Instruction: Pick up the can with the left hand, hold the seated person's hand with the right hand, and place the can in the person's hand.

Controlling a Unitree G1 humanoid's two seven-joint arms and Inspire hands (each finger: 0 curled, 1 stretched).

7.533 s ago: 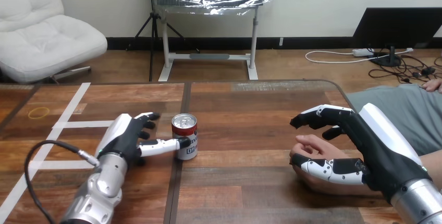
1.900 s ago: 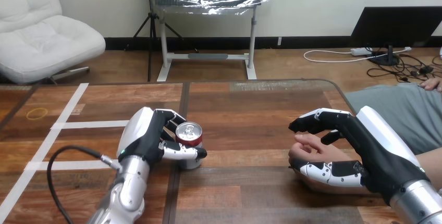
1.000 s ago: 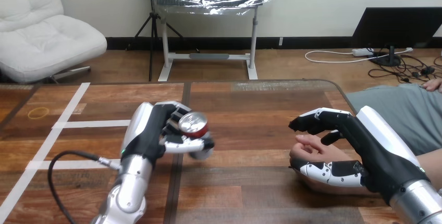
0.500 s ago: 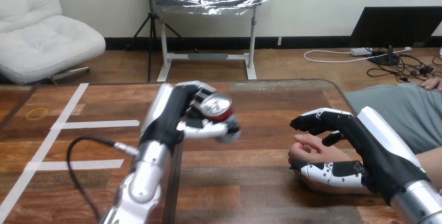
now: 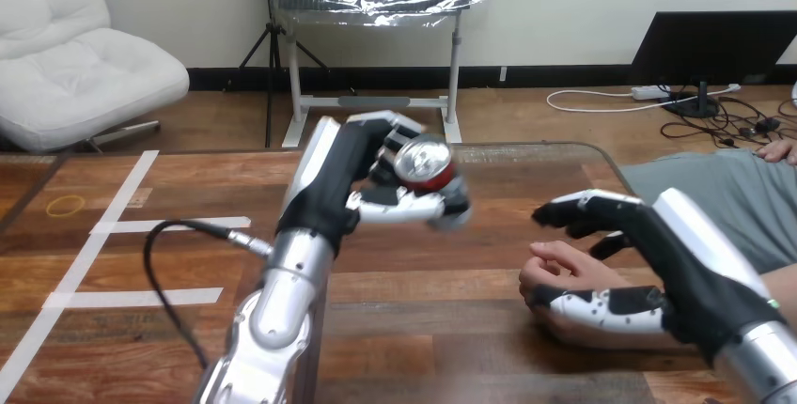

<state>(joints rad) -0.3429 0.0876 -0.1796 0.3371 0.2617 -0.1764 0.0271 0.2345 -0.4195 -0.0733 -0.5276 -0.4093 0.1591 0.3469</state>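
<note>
Red-sided and silver-topped, the can point(image 5: 428, 164) is gripped by the left robot hand point(image 5: 343, 174), whose fingers and thumb are curled round its body. The can is held clear of the wooden counter point(image 5: 442, 329), above its far middle part, and is tipped so that its shiny top is turned towards the camera. The left arm is raised steeply from the view's bottom edge and reaches forward and to the right.

At the right side of the counter the person's hand point(image 5: 554, 277) is rested on the wood with its fingers loosely bent. The right robot hand point(image 5: 700, 277) is held open around it. The thumb point(image 5: 601, 303) is held in front of the near edge of the person's hand, and the fingers point(image 5: 587, 209) are arched over it from the far side. Whether those fingers touch it cannot be told. The can is well apart from the person's hand, to its left and higher.

White tape strips point(image 5: 174, 224) are laid across the left part of the counter, and a yellow ring point(image 5: 69, 203) is seen near the far left edge.
</note>
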